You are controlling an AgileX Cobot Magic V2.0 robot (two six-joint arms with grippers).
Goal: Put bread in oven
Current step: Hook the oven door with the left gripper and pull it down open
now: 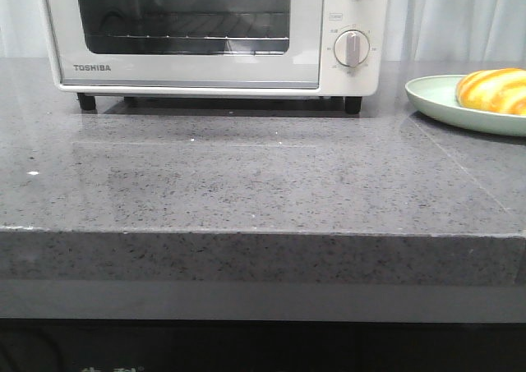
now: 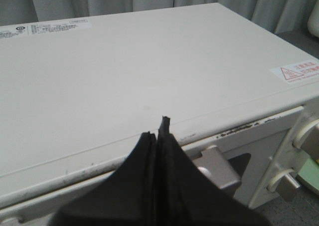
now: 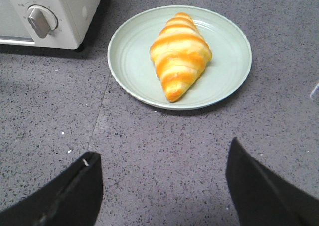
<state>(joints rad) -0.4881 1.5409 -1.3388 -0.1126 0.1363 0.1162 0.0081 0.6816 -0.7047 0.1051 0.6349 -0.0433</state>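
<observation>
Right gripper (image 3: 159,186) is open wide, its two black fingers (image 3: 70,193) far apart, and it hangs over the gray counter (image 3: 60,116) with nothing in it. Seen from the right wrist camera, the bread (image 3: 180,54) lies ahead of those fingers, out toward 12 o'clock from the gap between them, and it is not touching them. It rests on a pale green plate (image 3: 132,61), a golden bun with cream stripes, its pointy end turned back toward the gripper. In the front view the plate sits at about 3 o'clock from the oven (image 1: 329,68), near its right side, with the bread on top. The white oven stands on black feet at the back of the counter, and its glass door is closed. Left gripper (image 2: 160,128) is shut tight with its black fingers pressed together, holding nothing, just above the front edge of the oven's flat white top.
</observation>
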